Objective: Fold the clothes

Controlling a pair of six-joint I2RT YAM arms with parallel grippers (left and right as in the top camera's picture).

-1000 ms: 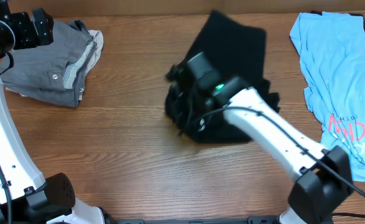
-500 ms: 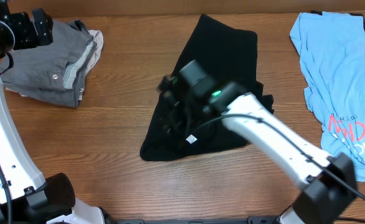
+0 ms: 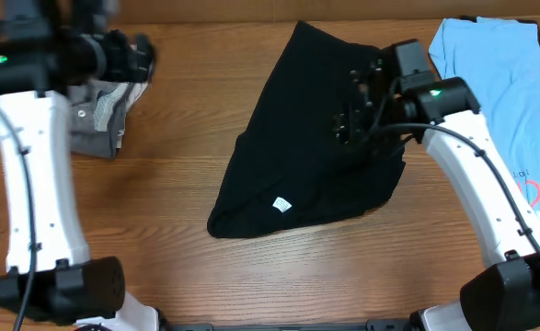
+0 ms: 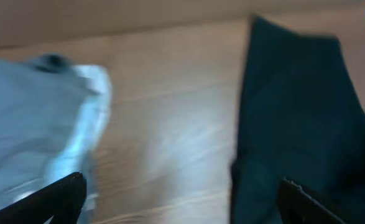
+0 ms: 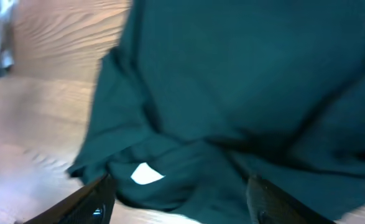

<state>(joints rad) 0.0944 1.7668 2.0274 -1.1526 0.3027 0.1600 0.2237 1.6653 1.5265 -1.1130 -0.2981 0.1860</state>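
Looking down from overhead, I see the black T-shirt (image 3: 297,138) spread in a rough triangle at the middle of the worktop (image 3: 187,119), narrow at the far edge and wide toward me; its white label (image 3: 281,204) faces up near the near left corner. My right tool (image 3: 352,115) hangs over the right part of that shirt; from here I cannot tell how its jaws stand. The light blue T-shirt (image 3: 509,101) lies along the right edge, red lettering showing at its near end. My left tool (image 3: 141,57) is at the far left, blurred, high above a crumpled grey garment (image 3: 99,115).

From the left wrist, the left tool (image 4: 182,205) stands wide, its fingers (image 4: 64,196) at the two lower corners with nothing between them; the grey garment (image 4: 33,118) lies to the left, the black T-shirt (image 4: 300,106) to the right, and bare worktop (image 4: 170,112) between the two.

From the right wrist, the right tool (image 5: 182,202) is parted, its fingers (image 5: 89,202) well apart and gripping nothing; the black T-shirt (image 5: 250,81) fills most of the picture, rumpled, with the white label (image 5: 146,174) just beside the left finger; worktop (image 5: 51,93) shows at the left.
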